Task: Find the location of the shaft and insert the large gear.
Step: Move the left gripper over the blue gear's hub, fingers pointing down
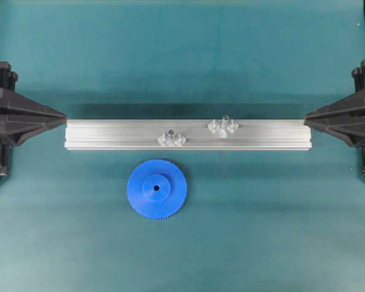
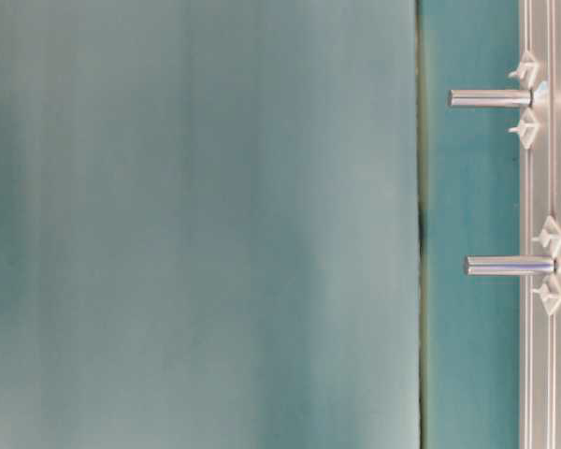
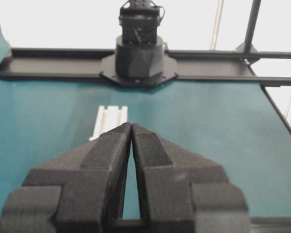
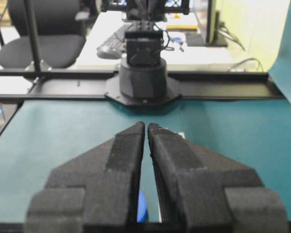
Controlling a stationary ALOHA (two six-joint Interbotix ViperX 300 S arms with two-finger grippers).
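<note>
My way down onto shaft (image 1: 225, 121) open from above; shorter peg (image 1: 170, 133) lower left, well apart.

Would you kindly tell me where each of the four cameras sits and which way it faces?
Overhead: looks straight down on the rail, the shaft, the large gear; both arms at the edges.
Table-level: low, picture turned sideways, rail and two pegs; no robot.
Left wrist: behind the shut left end effector, facing the opposite arm's base.
Right wrist: behind the shut right end effector, likewise; gear edge below.
Shared: overhead and table-level both show the shaft.
</note>
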